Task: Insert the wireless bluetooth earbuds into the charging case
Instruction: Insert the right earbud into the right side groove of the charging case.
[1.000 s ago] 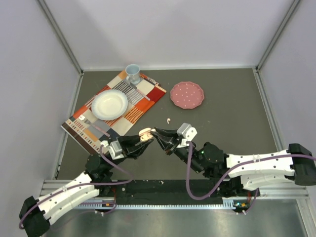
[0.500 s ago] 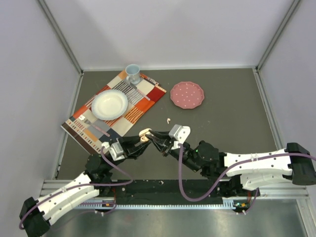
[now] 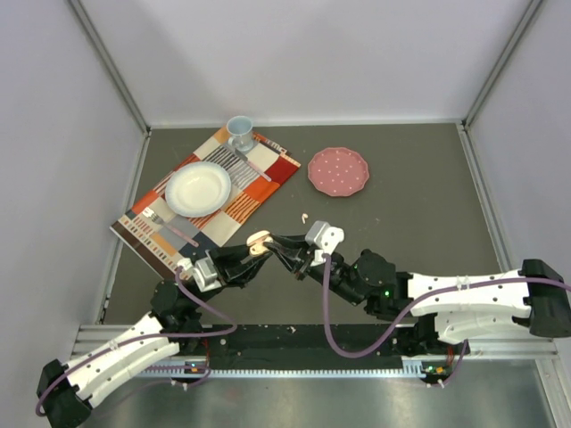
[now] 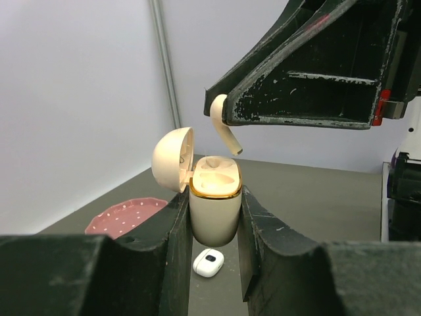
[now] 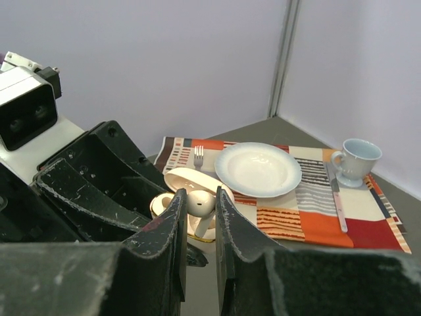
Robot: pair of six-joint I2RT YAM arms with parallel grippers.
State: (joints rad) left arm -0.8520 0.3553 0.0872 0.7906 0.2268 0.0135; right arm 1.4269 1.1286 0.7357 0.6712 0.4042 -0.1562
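My left gripper (image 4: 214, 199) is shut on a cream charging case (image 4: 214, 214) with a gold rim, held upright above the table with its lid (image 4: 172, 158) swung open. My right gripper (image 5: 199, 197) is shut on a pale earbud (image 5: 201, 201). That earbud (image 4: 223, 129) hangs stem down just above the case's open top, slightly tilted. From above, the two grippers meet tip to tip at the case (image 3: 259, 241). Another earbud (image 3: 305, 216) lies loose on the table beyond them.
The loose earbud lies on the table beyond the held case. A patterned placemat (image 3: 268, 183) at the back left carries a white plate (image 3: 198, 188), a cup (image 3: 239, 132) and cutlery. A pink dotted plate (image 3: 338, 170) sits to its right.
My right gripper has carried its earbud leftward, to just above the open case. My left gripper still holds the case in nearly the same place.
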